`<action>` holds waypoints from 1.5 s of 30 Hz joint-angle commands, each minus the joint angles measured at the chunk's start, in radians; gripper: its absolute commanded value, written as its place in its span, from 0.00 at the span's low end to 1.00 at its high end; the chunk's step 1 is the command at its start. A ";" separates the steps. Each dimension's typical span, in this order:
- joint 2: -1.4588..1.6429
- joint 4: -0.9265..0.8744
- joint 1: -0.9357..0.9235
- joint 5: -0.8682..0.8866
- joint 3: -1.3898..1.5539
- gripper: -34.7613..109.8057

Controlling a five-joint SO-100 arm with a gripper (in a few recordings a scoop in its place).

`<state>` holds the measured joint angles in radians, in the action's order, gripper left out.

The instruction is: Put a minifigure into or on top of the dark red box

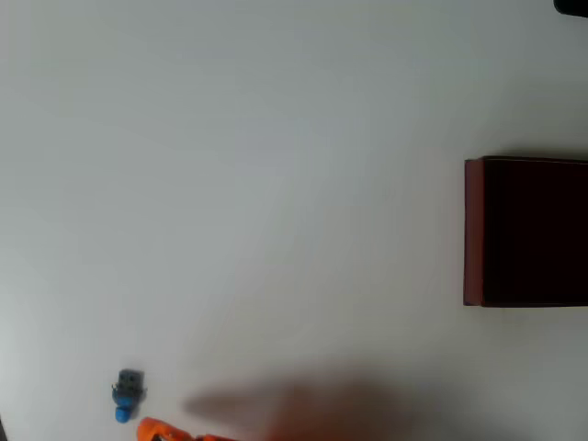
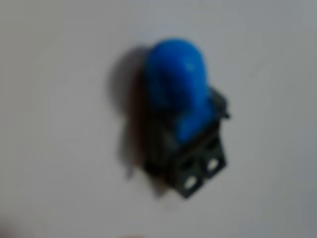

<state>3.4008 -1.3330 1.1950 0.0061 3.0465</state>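
Overhead view, tiny blue-headed, dark grey-bodied minifigure [image 1: 128, 393] lying on the white tabletop [image 1: 276, 184] at lower left, orange claw [image 1: 165, 431] just beside it at the bottom edge, opening indiscernible, dark red rectangular box [image 1: 473, 230] well apart at right, wrist view, minifigure [image 2: 183, 119] blurred, lying flat.

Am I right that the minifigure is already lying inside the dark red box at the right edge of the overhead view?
Not quite: in the overhead view the minifigure lies on the white table at bottom left, far from the dark red box, which is indeed at the right edge.
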 commanded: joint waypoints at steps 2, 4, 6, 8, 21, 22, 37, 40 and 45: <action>0.011 -0.026 0.005 0.025 -0.028 0.24; 0.011 -0.026 0.005 0.025 -0.028 0.24; 0.011 -0.026 0.005 0.025 -0.028 0.24; 0.011 -0.026 0.005 0.025 -0.028 0.24; 0.011 -0.023 -0.149 0.187 -0.025 0.24; 0.011 -0.023 -0.164 0.259 -0.020 0.24; 0.000 -0.282 -0.492 1.609 -0.262 0.37; -0.031 -0.258 -0.425 1.827 -0.241 0.38; -0.270 -0.152 -0.307 2.143 -0.272 0.38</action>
<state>3.2551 -1.5263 0.8237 1.9712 2.8225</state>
